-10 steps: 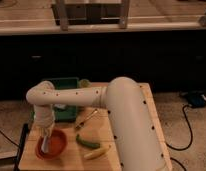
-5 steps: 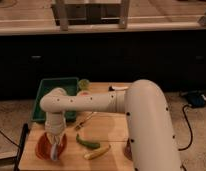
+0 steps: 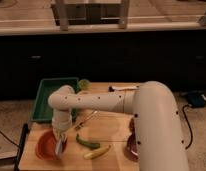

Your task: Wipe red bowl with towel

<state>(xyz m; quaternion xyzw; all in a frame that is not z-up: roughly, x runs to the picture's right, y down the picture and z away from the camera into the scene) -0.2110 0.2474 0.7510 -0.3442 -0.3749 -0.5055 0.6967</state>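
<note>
the red bowl sits on the wooden bench near its 8 o'clock corner. the claw hangs down at the end of the white arm, right at the 3 o'clock edge of the bowl. something pale hangs from the claw and it looks like the towel, so the claw seems closed on it, but i cannot tell for sure. the bowl looks small, light and hard, with a smooth inside, so i think it could slide on the wood if the claw pushes sideways too hard. the towel is soft and floppy, so it is best pinched at one bunched end and pressed down gently. at 3 o'clock from the bowl lie a green pepper and a yellow banana. a green tray sits at 12 o'clock from the bowl.
</note>
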